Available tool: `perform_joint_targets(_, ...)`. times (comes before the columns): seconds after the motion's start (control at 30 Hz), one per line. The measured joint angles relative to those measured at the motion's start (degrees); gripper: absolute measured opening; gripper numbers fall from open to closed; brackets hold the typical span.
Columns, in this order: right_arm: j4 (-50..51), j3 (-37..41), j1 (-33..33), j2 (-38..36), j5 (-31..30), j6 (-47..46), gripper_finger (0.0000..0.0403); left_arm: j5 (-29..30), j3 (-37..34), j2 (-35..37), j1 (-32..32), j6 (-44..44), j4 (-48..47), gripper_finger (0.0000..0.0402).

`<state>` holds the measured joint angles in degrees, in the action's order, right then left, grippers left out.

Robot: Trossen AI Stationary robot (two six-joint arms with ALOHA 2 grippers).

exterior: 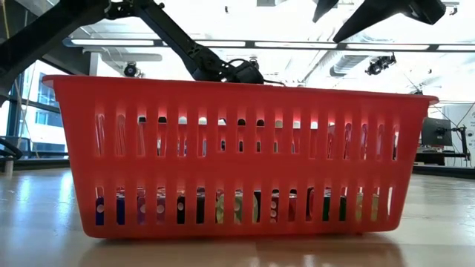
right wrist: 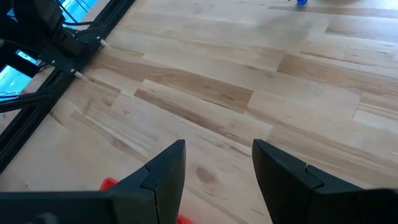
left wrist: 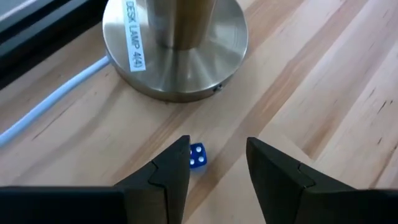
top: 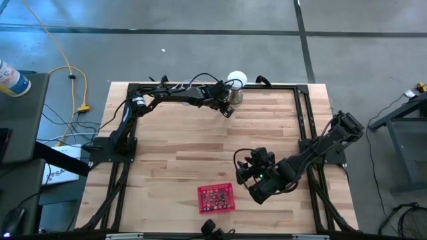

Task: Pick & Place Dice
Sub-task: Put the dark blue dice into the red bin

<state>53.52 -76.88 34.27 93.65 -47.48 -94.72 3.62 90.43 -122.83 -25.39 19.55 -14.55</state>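
At the top centre of the high view, the left claw (left wrist: 217,163) hangs with its fingers apart over a blue die (left wrist: 198,155) lying on the wooden counter (left wrist: 323,93), just beside the lamp's round metal base (left wrist: 175,46). Lower right, the right claw (right wrist: 217,167) hovers with fingers apart and nothing between them beside the red basket (top: 216,199) of dice (top: 217,196).

The basket (exterior: 237,156) at the centre of the low view was bright red with vertical slots; the dice (exterior: 223,206) behind its lower slots looked purple, green, red and dark, though hard to tell apart. At lower centre of the left wrist view lay a blue die (left wrist: 198,155) with white pips, below a brushed silver lamp base (left wrist: 177,46) on pale striped wood (left wrist: 311,74).
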Motion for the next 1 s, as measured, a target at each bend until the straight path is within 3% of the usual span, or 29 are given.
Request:
perform_joint_targets(0.67,0.8,0.0,0.2,0.0,-0.6,-1.1,0.0177,2.6,-0.1,-0.7,0.4,2.8,-0.5,0.0152)
perform_joint_targets(1.0,0.7,0.0,0.2,0.0,-0.6,-1.1,0.0177,1.0,-0.1,-0.7,-0.7,9.4,-2.3,0.0152)
